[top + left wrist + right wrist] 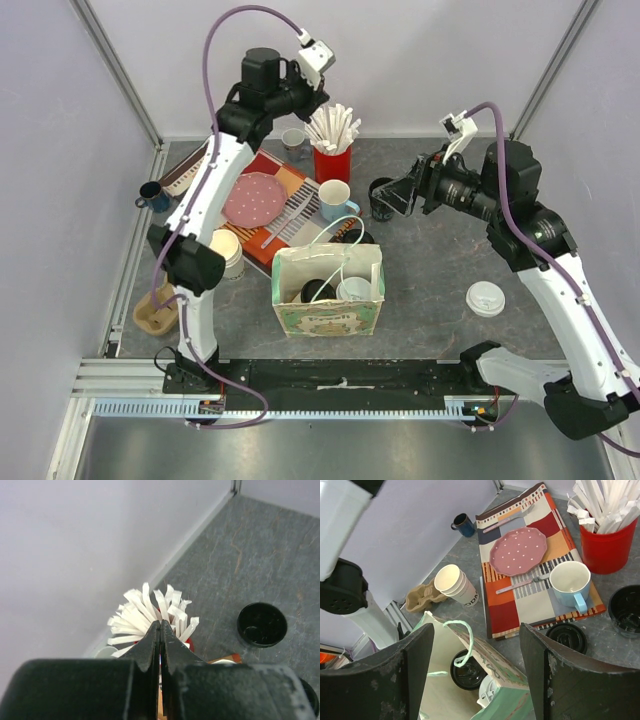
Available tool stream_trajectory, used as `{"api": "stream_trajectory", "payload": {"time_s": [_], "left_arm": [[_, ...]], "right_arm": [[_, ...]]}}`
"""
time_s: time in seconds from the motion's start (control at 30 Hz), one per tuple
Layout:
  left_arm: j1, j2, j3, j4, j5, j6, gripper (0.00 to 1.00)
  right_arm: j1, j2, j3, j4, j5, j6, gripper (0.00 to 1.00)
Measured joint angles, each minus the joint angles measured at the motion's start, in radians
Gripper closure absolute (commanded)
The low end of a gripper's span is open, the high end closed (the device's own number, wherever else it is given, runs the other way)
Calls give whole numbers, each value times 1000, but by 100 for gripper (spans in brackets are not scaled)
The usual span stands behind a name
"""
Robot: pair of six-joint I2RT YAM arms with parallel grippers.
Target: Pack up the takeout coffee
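Standing open at the 6 o'clock side of the table (440,260), the paper bag (328,312) holds both takeout cups: the black-lidded cup (318,291) and, at its 3 o'clock, the white-lidded cup (353,290). Only the top view shows the loose white lid (486,298), lying well apart at 3 o'clock of the bag. Only the right wrist view shows plainly the loose black lid (566,636), on the table at 6 o'clock of the light-blue mug (570,582).

From above, the left arm's fingers are hard to make out. The left wrist view shows the left gripper (160,626) pressed together, pinching nothing, above the red cup of straws (332,162). The left arm is stretched toward 12 o'clock, raised over the back of the table. The right arm bends in from 3 o'clock. The right gripper (476,630) is spread wide, holding nothing, and hangs near the glossy black mug (627,611).

Count: two lidded cups, two loose lids, four mugs including the dark-blue mug (464,525), one pink plate (518,550), one stack of paper cups (455,584), one cardboard carrier (422,597).
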Motion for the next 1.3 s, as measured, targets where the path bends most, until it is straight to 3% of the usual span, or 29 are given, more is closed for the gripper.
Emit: {"api": "stream_trajectory", "payload": {"time_s": [0.37,0.8,1.1,1.3], "left_arm": [[0,-286,-7,-61,37,0,98],[2,-697,-30,-400,254,-137,98],[1,-1028,-250,-451,428,-264,98],[1,-1076,-481,-455,411,-266,98]], "right_arm": [[-2,42,66,1,-18,-14,23],[-2,104,173,66,-30,5,24],[-2,105,173,72,-40,41,24],[-2,85,173,68,-33,55,24]]}}
